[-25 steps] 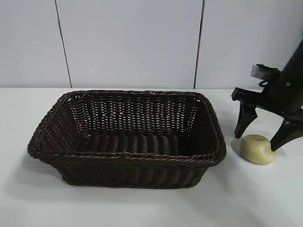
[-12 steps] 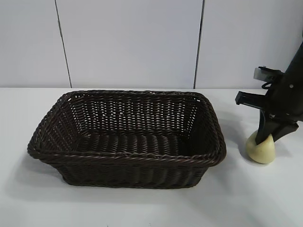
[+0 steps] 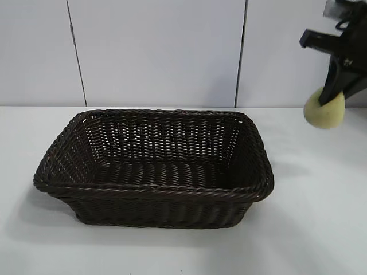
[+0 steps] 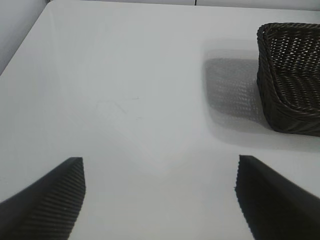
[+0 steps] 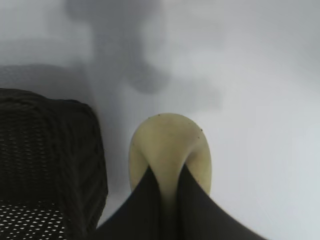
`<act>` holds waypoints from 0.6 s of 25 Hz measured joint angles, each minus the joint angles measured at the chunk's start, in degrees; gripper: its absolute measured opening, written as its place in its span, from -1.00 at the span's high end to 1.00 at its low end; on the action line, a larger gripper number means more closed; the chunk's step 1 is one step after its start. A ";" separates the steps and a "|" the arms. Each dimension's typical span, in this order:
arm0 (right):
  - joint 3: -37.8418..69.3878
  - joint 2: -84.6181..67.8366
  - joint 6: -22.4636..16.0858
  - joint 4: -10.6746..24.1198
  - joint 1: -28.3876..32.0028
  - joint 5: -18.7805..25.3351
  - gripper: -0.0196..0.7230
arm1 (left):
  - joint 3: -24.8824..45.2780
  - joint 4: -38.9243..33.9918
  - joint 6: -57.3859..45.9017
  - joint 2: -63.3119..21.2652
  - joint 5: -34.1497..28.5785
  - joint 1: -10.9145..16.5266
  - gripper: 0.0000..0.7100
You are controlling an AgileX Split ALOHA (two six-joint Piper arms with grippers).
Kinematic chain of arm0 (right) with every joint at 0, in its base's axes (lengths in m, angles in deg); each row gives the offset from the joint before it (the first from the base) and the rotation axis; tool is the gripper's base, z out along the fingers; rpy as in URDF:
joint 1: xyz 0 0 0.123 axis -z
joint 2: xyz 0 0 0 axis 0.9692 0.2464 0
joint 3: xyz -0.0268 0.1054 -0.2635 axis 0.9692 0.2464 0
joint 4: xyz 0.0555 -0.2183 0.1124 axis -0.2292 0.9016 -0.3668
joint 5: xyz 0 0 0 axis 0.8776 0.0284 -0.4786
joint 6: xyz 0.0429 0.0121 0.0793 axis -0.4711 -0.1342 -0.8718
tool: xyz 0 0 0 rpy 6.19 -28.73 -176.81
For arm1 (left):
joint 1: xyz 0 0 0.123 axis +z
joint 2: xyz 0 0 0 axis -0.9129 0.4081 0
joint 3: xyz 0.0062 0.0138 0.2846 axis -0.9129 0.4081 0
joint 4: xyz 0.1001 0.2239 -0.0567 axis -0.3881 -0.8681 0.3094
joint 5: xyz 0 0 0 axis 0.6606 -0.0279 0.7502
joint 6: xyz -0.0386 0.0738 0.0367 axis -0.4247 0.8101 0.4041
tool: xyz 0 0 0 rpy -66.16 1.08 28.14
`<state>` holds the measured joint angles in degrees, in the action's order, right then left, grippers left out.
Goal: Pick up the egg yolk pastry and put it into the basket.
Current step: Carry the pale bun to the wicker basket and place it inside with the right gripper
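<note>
We see the table point(image 3: 321, 229) from the front, nearly level, facing a wall. Both wrist cameras look down past their own fingers — close to the surface — and all three views share the basket point(image 3: 155, 166).

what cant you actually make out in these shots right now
- Right claw: in the exterior view the arm above it is cut off by the top and right edges.
- Egg yolk pastry: its upper part is covered by the claw's fingers in both the exterior and right wrist views.
- Basket: its floor near the front is hidden by the front wall in the exterior view; both wrist views cut it off at an edge.
- Left claw: absent from the exterior view; only two fingertips show in the left wrist view.
</note>
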<state>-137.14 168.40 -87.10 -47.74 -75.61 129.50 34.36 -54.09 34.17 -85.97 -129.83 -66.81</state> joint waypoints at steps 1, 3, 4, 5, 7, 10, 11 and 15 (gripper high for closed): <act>0.00 -0.01 0.00 -0.45 -0.15 0.00 0.88 | 0.00 0.00 0.00 0.00 0.00 0.00 -0.69; 0.00 -0.05 0.00 -0.96 -1.37 -0.11 0.88 | 0.00 0.00 0.00 0.00 0.00 0.00 -0.69; 0.00 -0.05 0.00 -1.27 -2.45 -0.35 0.88 | 0.00 0.00 0.00 0.00 0.00 0.00 -0.69; 0.00 -0.05 0.00 -1.55 -3.60 -0.62 0.88 | 0.00 0.00 0.00 0.00 0.00 0.00 -0.69; 0.00 -0.05 0.00 -1.86 -6.87 -1.97 0.88 | 0.00 0.00 0.00 0.00 0.00 0.00 -0.69; 0.00 -0.05 0.00 -2.47 -12.11 -3.84 0.88 | 0.00 0.00 0.00 0.00 0.00 0.00 -0.69; 0.00 -0.05 -0.12 -2.61 -14.01 -4.56 0.88 | 0.00 0.00 0.00 0.00 0.00 0.00 -0.69; 0.00 -0.05 -0.29 -3.11 -21.36 -6.86 0.88 | 0.00 0.00 0.00 0.00 0.00 0.00 -0.69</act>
<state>-137.14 168.35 -87.39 -50.85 -96.98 122.64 34.36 -54.09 34.17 -85.97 -129.83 -66.81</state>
